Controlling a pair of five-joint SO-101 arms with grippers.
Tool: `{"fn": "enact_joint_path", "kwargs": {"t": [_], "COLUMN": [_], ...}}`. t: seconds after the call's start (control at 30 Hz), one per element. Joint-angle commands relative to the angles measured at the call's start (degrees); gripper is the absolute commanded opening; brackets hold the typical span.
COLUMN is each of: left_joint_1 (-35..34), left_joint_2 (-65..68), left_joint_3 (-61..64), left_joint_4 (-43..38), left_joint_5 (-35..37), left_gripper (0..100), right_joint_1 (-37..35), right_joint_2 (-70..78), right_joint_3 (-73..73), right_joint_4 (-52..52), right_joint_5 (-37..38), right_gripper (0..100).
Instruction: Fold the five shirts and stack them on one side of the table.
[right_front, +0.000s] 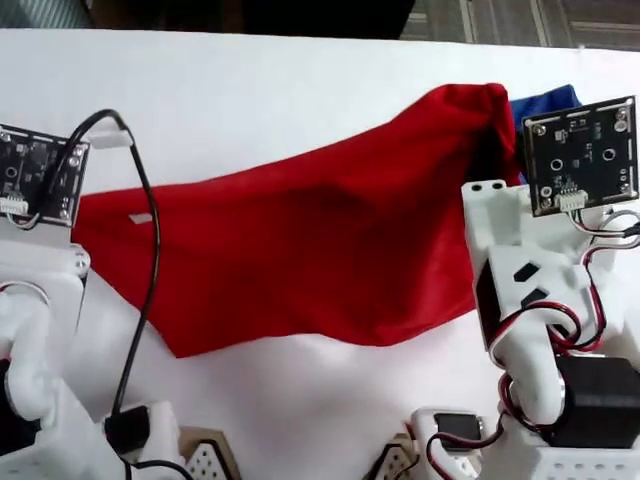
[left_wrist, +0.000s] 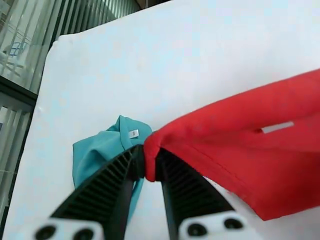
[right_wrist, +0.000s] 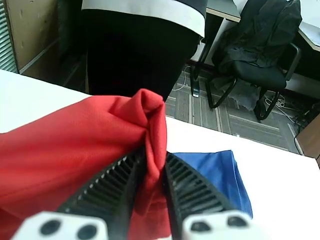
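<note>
The left gripper (left_wrist: 149, 161) is pinched tight on one end of the red shirt (right_front: 300, 250), the right gripper (right_wrist: 154, 164) is clamped on the bunched far end, and the cloth stretches between them across the white table (right_front: 250, 90). A crumpled teal shirt (left_wrist: 97, 155) lies just past the left claw, and a blue shirt (right_wrist: 220, 172) lies beside the right.

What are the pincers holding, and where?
Both hold the red shirt: the left pincer pinches a folded edge at one end, the right pincer a bunched corner at the other.
</note>
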Motion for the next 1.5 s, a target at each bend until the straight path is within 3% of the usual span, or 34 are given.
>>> {"fn": "enact_joint_path", "kwargs": {"t": [0.0,0.17,0.57,0.97,1.23,1.47], "left_joint_1": [0.97,3.52,17.49,18.20,17.85,18.02], "left_joint_2": [0.62,6.51,15.74,11.78,6.15,-2.20], "left_joint_3": [-3.74,-8.04,-18.51,-18.59,-12.00,2.51], "left_joint_4": [1.23,1.14,1.14,1.05,1.14,0.97], "left_joint_5": [0.88,2.64,10.81,11.52,11.60,11.43], "left_gripper": [2,2,2,2,2,3], "right_joint_1": [-0.31,-1.10,-4.26,-4.26,-4.35,-4.35], "right_joint_2": [0.75,0.92,1.01,0.92,0.92,0.92], "right_joint_3": [-2.11,-2.02,-1.85,1.14,1.14,1.14], "right_joint_4": [-0.04,-0.13,-0.04,-0.31,-0.31,-0.31], "right_joint_5": [0.44,0.09,0.00,0.00,0.00,-0.09], "right_gripper": [1.9,1.9,1.9,1.9,1.9,1.9]}}
